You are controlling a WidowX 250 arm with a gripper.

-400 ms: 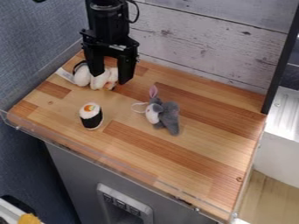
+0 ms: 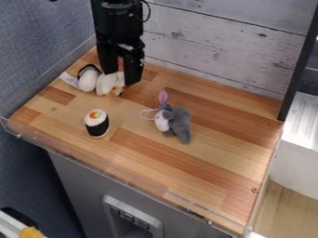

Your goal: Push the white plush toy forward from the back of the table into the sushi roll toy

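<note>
Toward the back left, the tool (image 2: 122, 77) stands partly open at the white plush (image 2: 106, 84); any grip, I cannot tell.

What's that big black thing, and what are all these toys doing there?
That's a robot arm. A camera fixed above looks down at a slant, so we see the arm at the top. Its two black fingers hang apart at a lumpy white toy; I can't tell whether they're holding it. On the wooden top there's also a toy like a sushi roll and a grey soft toy with a pink inner ear.
</note>
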